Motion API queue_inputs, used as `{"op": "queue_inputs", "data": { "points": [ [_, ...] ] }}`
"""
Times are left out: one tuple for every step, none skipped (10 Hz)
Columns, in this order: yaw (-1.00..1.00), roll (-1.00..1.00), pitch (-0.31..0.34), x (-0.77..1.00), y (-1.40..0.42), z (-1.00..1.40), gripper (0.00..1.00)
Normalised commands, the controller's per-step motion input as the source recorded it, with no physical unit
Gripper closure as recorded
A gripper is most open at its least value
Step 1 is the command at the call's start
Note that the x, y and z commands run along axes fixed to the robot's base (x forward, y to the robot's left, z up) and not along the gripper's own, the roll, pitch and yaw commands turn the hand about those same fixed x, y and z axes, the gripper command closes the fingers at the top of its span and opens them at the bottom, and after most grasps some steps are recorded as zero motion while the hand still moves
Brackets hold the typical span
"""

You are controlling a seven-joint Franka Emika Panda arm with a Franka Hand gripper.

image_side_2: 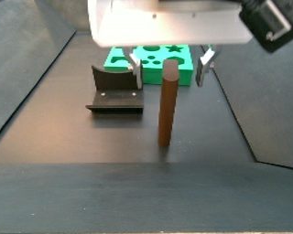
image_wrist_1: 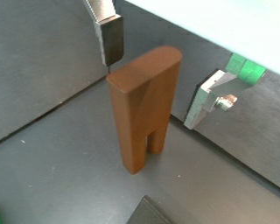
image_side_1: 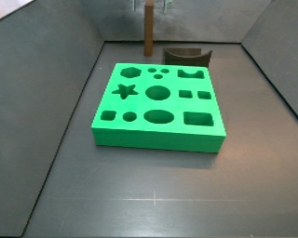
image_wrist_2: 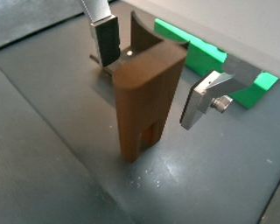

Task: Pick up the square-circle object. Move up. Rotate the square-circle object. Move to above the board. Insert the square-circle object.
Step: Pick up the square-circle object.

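No text, label, brand, number or sign can be read in any of the views. The square-circle object (image_wrist_1: 143, 105) is seen as plain brown wood, the board (image_side_1: 158, 105) as unmarked green with only shaped cutouts, and the fixture (image_side_2: 114, 90) as bare and dark. Nothing is printed on the gripper (image_wrist_1: 160, 66), which is placed around the top of the square-circle object with its fingers apart.
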Motion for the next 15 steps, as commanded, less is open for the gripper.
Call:
{"op": "queue_inputs", "data": {
  "points": [
    [0.00,0.01,-0.026,0.00,0.00,-0.27,0.00],
    [0.00,0.02,-0.007,0.00,0.00,-0.19,0.00],
    [0.00,0.05,0.000,0.00,0.00,-0.23,0.00],
    [0.00,0.06,-0.017,0.00,0.00,-0.21,0.00],
    [-0.01,0.00,0.000,0.00,0.00,0.00,0.00],
    [0.00,-0.01,0.000,0.00,0.00,-0.01,0.00],
    [0.00,0.00,0.000,0.00,0.00,0.00,0.00],
    [0.00,0.00,0.000,0.00,0.00,0.00,1.00],
    [0.00,0.00,0.000,0.00,0.00,0.00,1.00],
    [0.00,0.00,0.000,0.00,0.00,0.00,1.00],
    [0.00,0.00,0.000,0.00,0.00,0.00,1.00],
    [0.00,0.00,0.000,0.00,0.00,0.00,1.00],
    [0.00,0.00,0.000,0.00,0.00,0.00,1.00],
    [0.00,0.00,0.000,0.00,0.00,0.00,1.00],
    [0.00,0.00,0.000,0.00,0.00,0.00,1.00]
  ]
}}
